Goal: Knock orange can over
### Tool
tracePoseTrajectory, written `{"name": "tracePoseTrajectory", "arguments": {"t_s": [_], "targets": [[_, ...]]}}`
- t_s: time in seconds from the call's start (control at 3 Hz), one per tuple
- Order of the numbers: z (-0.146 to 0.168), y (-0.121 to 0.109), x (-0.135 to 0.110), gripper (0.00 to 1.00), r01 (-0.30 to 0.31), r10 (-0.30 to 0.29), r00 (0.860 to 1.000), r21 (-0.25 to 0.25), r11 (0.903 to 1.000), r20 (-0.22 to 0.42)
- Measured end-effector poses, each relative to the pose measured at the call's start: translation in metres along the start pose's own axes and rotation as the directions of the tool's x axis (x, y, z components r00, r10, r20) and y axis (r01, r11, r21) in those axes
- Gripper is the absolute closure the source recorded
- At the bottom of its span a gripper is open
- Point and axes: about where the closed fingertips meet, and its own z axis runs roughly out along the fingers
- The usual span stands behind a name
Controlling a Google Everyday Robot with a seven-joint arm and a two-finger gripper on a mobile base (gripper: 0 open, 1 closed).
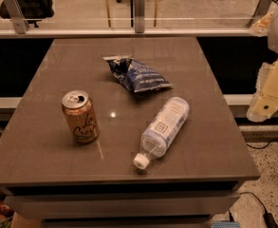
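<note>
The orange can stands upright on the left front part of the brown table, with its silver top and pull tab facing up and dark cursive lettering on its side. My gripper hangs at the far right edge of the view, off the table's right side and well away from the can.
A clear plastic bottle with a white cap lies on its side at the front centre-right, cap toward the front edge. A dark blue snack bag lies behind it near the middle. A glass railing runs behind the table.
</note>
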Motion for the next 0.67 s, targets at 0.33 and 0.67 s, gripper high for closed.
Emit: {"name": "tracePoseTrajectory", "arguments": {"t_s": [0.33, 0.67], "targets": [[0.0000, 0.0000, 0.0000, 0.00, 0.000, 0.000, 1.000, 0.000, 1.0000, 0.000], [-0.0020, -0.0002, 0.0004, 0.00, -0.009, 0.009, 1.000, 0.005, 0.9999, 0.004]]}}
